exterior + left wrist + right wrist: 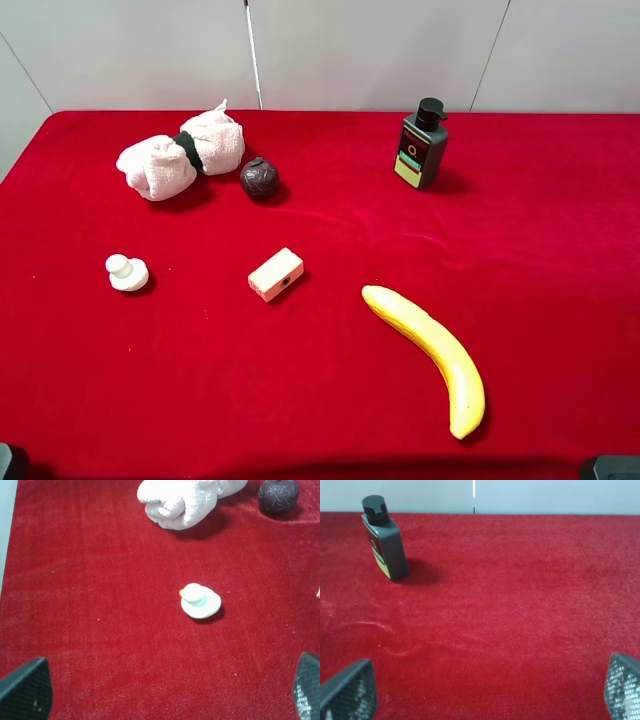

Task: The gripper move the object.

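At the near edge of the red velvet-like cloth-covered table [560,300], the two black grippers barely enter the high view, one at 7 o'clock and one at 5 o'clock. The left gripper [170,692] shows only its mesh-textured fingertips [25,687] in its wrist view, spread wide with nothing between them; the right gripper [487,690] likewise has its fingertips [350,690] set far apart and empty above bare cloth. Next out, a long yellow banana [432,350] lies at about 4 o'clock of the table's middle, its stem end pointing toward the centre. A small cream rectangular block [276,274] with a dark hole in its side sits near the middle, and a small white toy duck [127,272] rests well apart from it at 9 o'clock. Farther back, the small dark maroon-brown wrinkled round fruit [259,178] stands on the cloth at about 11 o'clock, just beside a rolled pale pink towel [180,155] bound with a dark band, which lies at its 9 o'clock side; whether they touch cannot be told. At 1 o'clock, a dark grey pump bottle [422,145] with a green and red label stands upright, well apart from everything else.
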